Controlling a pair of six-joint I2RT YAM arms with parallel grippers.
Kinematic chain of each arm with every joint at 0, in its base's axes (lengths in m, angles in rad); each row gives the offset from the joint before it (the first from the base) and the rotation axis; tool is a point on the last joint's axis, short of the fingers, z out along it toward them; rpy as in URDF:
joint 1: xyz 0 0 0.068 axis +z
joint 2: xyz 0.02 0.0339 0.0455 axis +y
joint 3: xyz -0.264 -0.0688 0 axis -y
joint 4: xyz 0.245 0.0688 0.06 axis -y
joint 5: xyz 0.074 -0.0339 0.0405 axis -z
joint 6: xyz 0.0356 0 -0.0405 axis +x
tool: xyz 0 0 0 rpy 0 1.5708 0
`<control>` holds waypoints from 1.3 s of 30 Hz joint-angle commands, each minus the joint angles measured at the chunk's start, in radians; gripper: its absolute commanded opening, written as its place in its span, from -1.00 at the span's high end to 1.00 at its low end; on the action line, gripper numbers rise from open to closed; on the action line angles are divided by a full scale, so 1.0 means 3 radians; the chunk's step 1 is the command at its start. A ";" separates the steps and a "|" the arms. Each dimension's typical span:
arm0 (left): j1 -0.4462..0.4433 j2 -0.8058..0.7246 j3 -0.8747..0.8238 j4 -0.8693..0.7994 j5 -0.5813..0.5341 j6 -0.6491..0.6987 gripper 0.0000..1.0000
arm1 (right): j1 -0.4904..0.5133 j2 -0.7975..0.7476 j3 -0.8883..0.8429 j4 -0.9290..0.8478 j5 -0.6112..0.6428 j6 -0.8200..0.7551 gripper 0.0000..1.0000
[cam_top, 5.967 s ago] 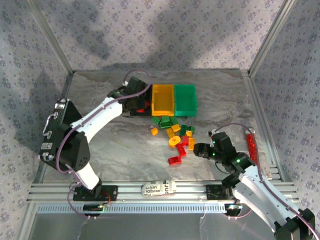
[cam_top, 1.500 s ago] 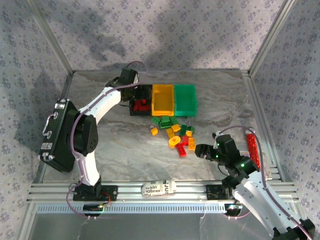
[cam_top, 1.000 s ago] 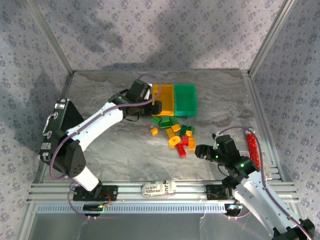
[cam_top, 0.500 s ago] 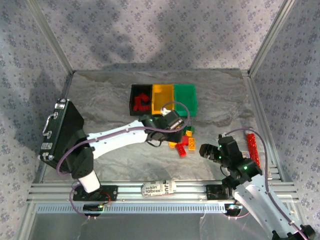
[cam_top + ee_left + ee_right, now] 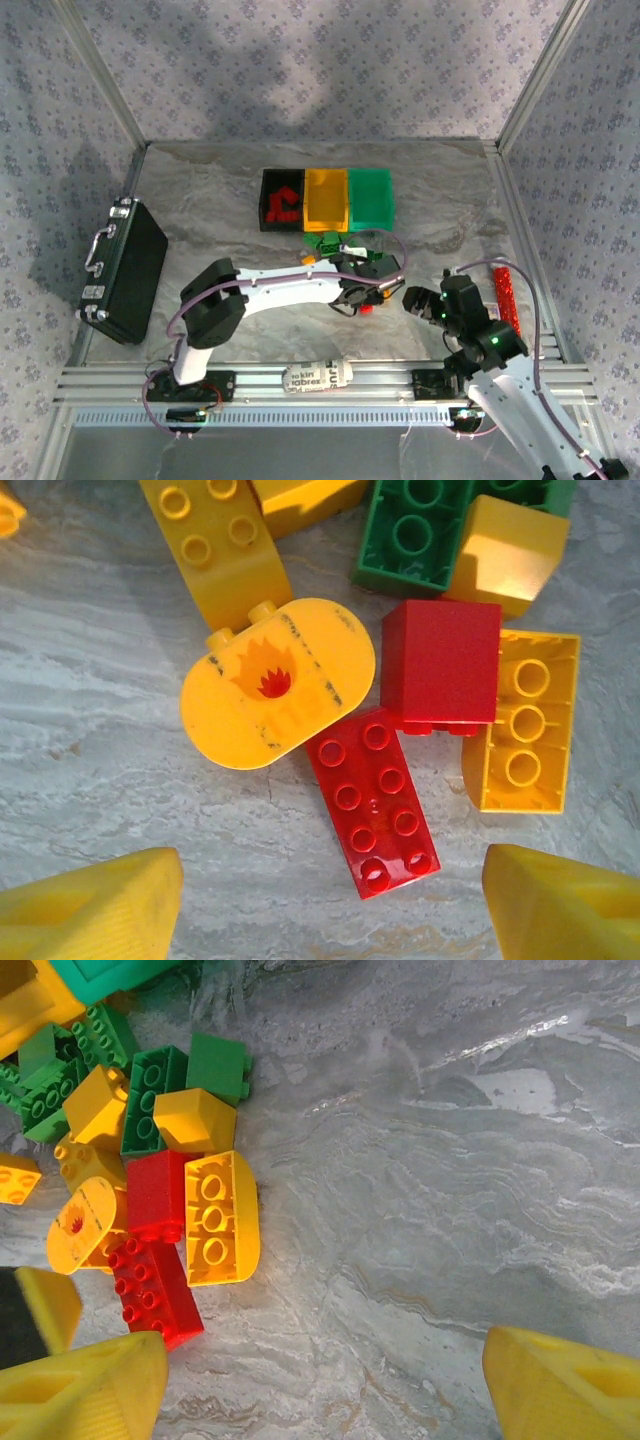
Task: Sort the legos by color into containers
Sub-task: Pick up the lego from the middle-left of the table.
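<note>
The legos lie in a loose pile in front of the containers: a black bin (image 5: 283, 200) with red bricks in it, an orange bin (image 5: 325, 198) and a green bin (image 5: 370, 195). My left gripper (image 5: 373, 289) (image 5: 330, 920) hangs open right over the pile. A red eight-stud brick (image 5: 372, 800) lies flat just ahead of its fingertips. Beside that brick are the round orange piece (image 5: 278, 682), a red cube (image 5: 442, 665) and a yellow brick (image 5: 523, 735). My right gripper (image 5: 415, 298) (image 5: 325, 1390) stands open over bare table, right of the pile (image 5: 150, 1160).
A large black case (image 5: 125, 270) lies at the table's left side. A red cylindrical item (image 5: 503, 295) rests by the right rail, close to my right arm. A white label (image 5: 318, 377) sits on the front rail. Patterned walls enclose the table.
My left arm has swung from the bins down to the lego pile and its jaws have opened wide. The right gripper has shifted only slightly.
</note>
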 commanded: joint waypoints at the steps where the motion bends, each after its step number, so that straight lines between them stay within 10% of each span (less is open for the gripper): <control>1: -0.0003 0.0137 0.0135 -0.0110 0.0006 -0.0257 -0.49 | -0.0017 -0.0057 0.0000 -0.0078 0.0063 0.0071 -0.68; 25: -0.0010 0.0719 0.0430 -0.0176 0.0125 -0.0370 -0.17 | -0.0040 -0.0175 -0.0060 -0.0062 0.0075 0.0108 -0.67; 33: -0.0009 0.0645 0.0396 -0.0293 0.0019 -0.0298 0.43 | -0.0046 -0.0211 -0.0078 -0.0053 0.0076 0.0108 -0.67; 39: -0.0048 0.0471 0.0366 -0.0374 -0.0163 -0.0170 0.46 | -0.0051 -0.0232 -0.0084 -0.0053 0.0079 0.0104 -0.67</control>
